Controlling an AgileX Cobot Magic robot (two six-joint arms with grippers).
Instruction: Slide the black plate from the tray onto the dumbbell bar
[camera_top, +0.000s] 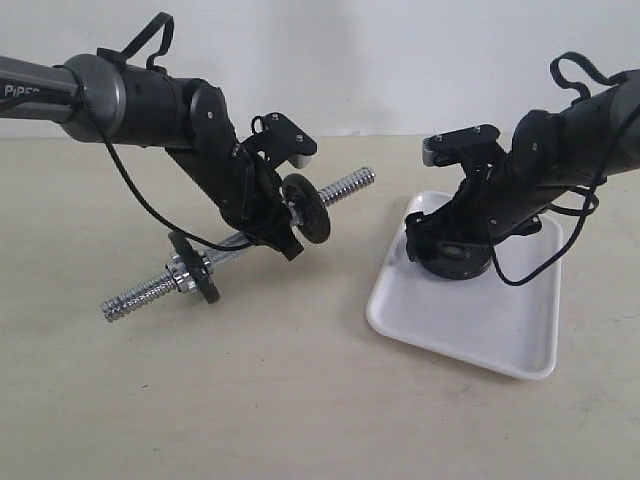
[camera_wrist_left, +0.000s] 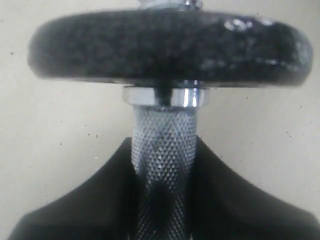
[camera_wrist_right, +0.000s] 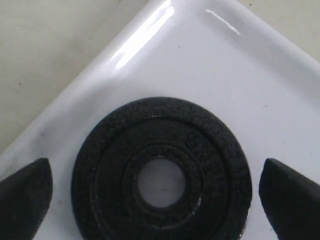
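Observation:
The black plate (camera_wrist_right: 112, 160) lies flat in a corner of the white tray (camera_wrist_right: 200, 65), its centre hole facing up. My right gripper (camera_wrist_right: 160, 195) hovers open just over it, one finger (camera_wrist_right: 27, 197) on each side and clear of the rim. From the exterior view the plate (camera_top: 462, 268) is mostly hidden under that gripper (camera_top: 450, 250). My left gripper (camera_top: 283, 235) is shut on the knurled middle of the dumbbell bar (camera_top: 345, 186) and holds it tilted above the table. In the left wrist view the bar (camera_wrist_left: 164, 145) runs out between the fingers (camera_wrist_left: 90, 200).
Two other black discs sit on the bar: one (camera_top: 306, 208) just beyond my left gripper, against a chrome collar (camera_wrist_left: 165, 96), and one (camera_top: 195, 268) near the lower threaded end. The tray (camera_top: 470, 320) lies on the table's right side.

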